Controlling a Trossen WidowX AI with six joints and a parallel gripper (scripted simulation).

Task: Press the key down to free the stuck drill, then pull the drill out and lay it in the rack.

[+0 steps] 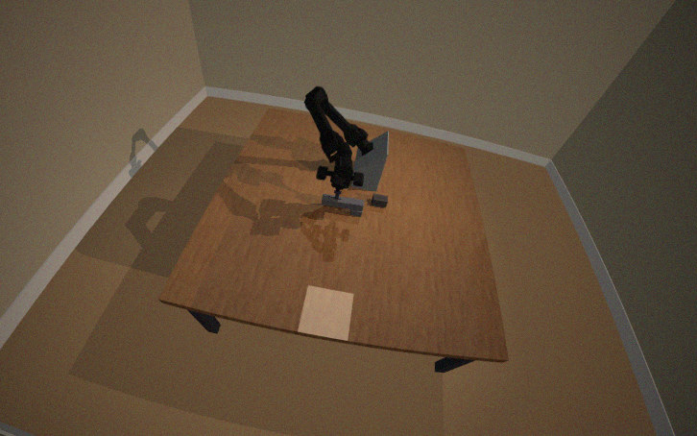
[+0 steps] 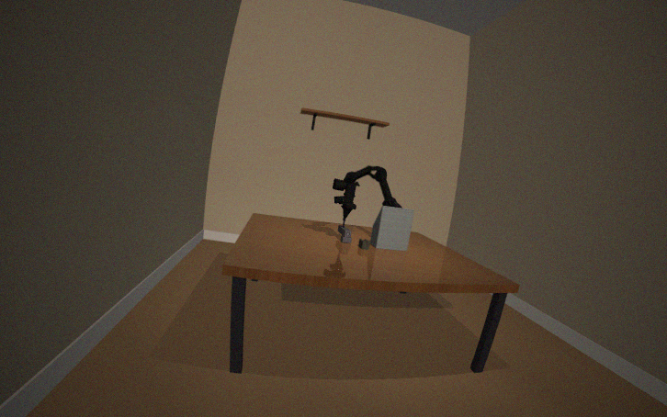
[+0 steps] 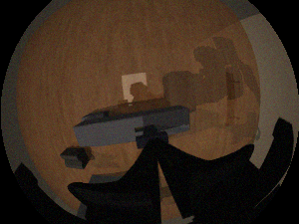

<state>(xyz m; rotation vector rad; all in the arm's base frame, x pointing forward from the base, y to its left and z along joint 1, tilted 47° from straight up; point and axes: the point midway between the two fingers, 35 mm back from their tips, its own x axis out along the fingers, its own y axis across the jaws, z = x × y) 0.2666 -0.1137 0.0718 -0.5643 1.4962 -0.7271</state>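
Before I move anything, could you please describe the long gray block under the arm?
The long gray block is straight-edged and plain-surfaced, its material unclear. It lies lengthwise on the wooden table, beside a smaller dark block. The closed hand points down at its top; contact is hard to confirm.

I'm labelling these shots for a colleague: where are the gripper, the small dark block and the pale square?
Gripper (image 1: 338, 193) (image 2: 344, 223) (image 3: 153, 142): top, exterior, wrist; between its fingertips.
Block (image 1: 378, 201) (image 2: 363, 243) (image 3: 75, 158): same views; its body.
Pale square (image 1: 326, 312) (image 3: 135, 81): top, wrist; its surface.
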